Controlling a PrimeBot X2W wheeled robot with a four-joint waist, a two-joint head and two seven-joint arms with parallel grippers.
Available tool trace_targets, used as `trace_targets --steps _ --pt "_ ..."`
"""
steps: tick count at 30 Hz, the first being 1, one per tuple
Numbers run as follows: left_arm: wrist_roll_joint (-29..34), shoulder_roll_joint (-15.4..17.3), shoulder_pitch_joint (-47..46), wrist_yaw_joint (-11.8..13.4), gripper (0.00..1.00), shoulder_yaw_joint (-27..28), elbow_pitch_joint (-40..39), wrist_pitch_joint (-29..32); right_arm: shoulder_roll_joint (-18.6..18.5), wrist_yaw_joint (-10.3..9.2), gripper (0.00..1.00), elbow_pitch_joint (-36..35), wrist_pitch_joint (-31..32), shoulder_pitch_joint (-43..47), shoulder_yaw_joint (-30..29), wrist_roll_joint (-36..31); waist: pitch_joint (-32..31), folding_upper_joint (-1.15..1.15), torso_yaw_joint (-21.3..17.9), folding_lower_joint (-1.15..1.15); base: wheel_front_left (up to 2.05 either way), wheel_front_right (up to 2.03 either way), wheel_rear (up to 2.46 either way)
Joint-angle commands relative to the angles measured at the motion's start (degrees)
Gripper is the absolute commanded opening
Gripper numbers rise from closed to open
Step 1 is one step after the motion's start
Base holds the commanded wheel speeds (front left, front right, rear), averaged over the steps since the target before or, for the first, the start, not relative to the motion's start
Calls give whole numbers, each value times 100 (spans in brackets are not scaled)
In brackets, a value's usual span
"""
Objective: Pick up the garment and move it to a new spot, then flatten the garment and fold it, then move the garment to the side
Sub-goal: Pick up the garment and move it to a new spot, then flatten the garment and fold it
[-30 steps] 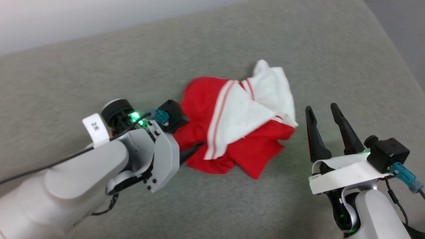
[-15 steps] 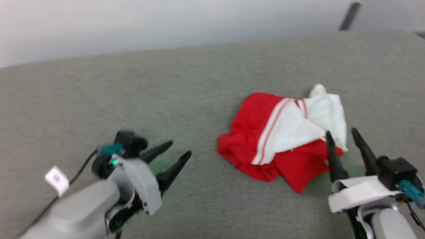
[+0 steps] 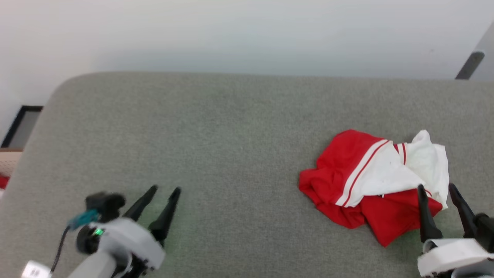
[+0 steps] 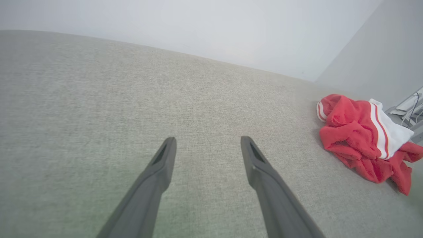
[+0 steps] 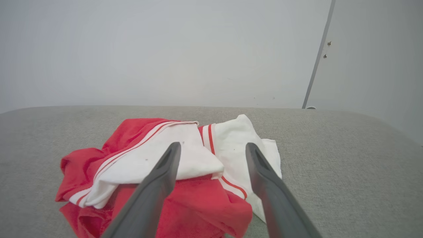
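The garment (image 3: 370, 181) lies crumpled on the grey cushioned surface (image 3: 216, 146), red cloth with white sleeves and red-and-white striped trim. No lettering shows. My right gripper (image 3: 436, 189) stands open just in front of its near right edge, fingers pointing over the heap. The right wrist view shows the garment (image 5: 185, 165) right behind that open gripper (image 5: 211, 145), nothing between the fingers. My left gripper (image 3: 164, 190) is open at the lower left, well apart from the cloth. From the left wrist, the garment (image 4: 357, 135) sits far right of the open left gripper (image 4: 206, 139).
The grey surface has a rounded far left corner (image 3: 65, 87) and ends at a pale wall (image 3: 247, 34). A dark frame (image 3: 21, 123) shows beyond the left edge. A grey bar (image 3: 469, 63) leans at the upper right. Bare grey surface spreads left of the garment.
The head camera turned and rose, shifting the whole picture. My left gripper has drawn back from the garment's left edge, away from the cloth. The garment keeps its crumpled shape.
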Motion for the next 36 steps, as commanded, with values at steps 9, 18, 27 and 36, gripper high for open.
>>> trace_targets --steps 9,18,27,36 --pt "1888 -308 1308 160 100 2042 -714 0 16 -4 100 -129 -4 325 -263 97 -455 0 -76 0 0 0 0" --pt "3076 -808 2244 151 100 3268 -1534 -1 77 -4 100 -293 -4 358 -279 163 -642 0 -288 0 0 0 0" --pt "3487 -1086 2518 56 100 3603 -1713 -1 146 -4 100 -290 -4 405 -258 187 -629 0 -338 0 0 0 0" --pt "3602 -1193 2580 12 100 3750 -1740 -1 218 -4 100 -279 -4 317 -183 151 -620 0 -411 0 0 0 0"
